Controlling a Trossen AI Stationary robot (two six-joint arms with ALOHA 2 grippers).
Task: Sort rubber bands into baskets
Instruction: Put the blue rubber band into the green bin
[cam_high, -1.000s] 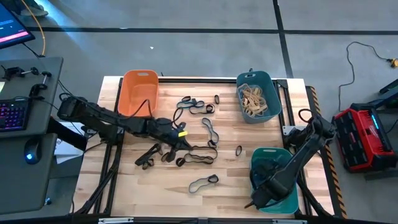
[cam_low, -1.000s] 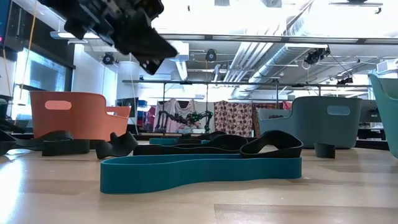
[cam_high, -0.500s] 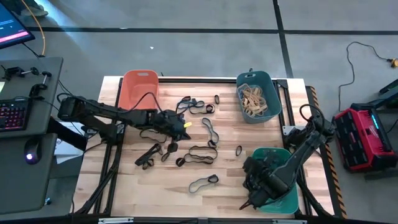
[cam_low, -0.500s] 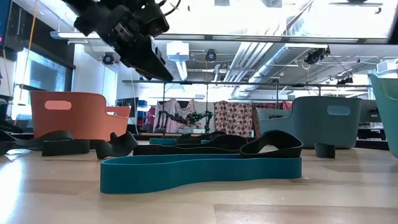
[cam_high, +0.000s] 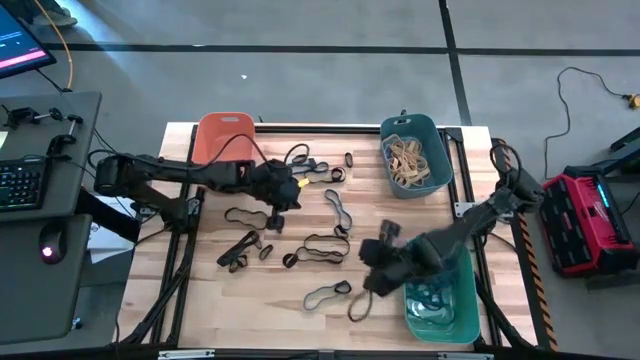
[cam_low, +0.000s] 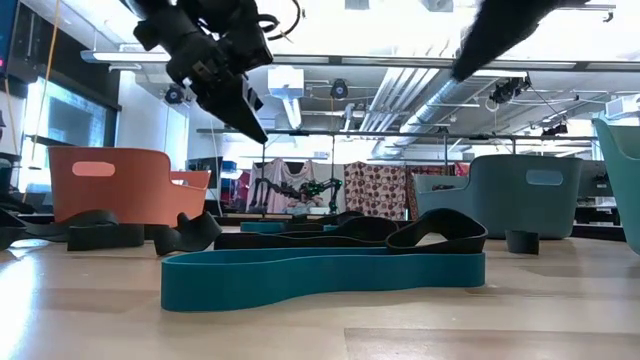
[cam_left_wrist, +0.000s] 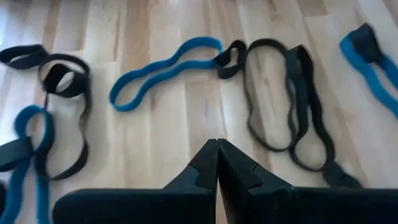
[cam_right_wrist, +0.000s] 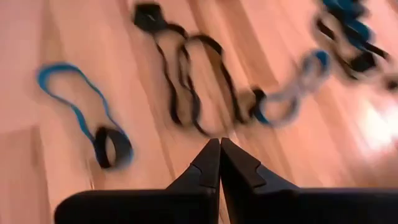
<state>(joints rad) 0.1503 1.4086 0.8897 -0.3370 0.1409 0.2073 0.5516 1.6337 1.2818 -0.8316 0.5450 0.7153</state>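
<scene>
Several rubber bands, black and blue, lie loose on the wooden table (cam_high: 200, 300), among them a black loop (cam_high: 325, 246) and a blue one (cam_high: 327, 293). My left gripper (cam_high: 285, 200) hovers shut over the bands left of centre; nothing is between its fingertips (cam_left_wrist: 217, 149). My right gripper (cam_high: 366, 252) hangs shut and empty (cam_right_wrist: 219, 149) over the near middle, just left of the green basket (cam_high: 440, 300), which holds blue bands. The teal-blue basket (cam_high: 413, 155) at the far right holds tan bands. The orange basket (cam_high: 222, 138) stands at the far left.
The left arm reaches across the near end of the orange basket. A black frame rail (cam_high: 470, 160) runs along the table's right edge. Bare wood lies along the near left of the table. A desk with a keyboard (cam_high: 20, 180) stands left of the table.
My right gripper has swung out from over the green basket toward the table's left, to the near middle above the loose bands. My left gripper has drifted toward the far edge, staying shut. The bands on the table lie as before.
</scene>
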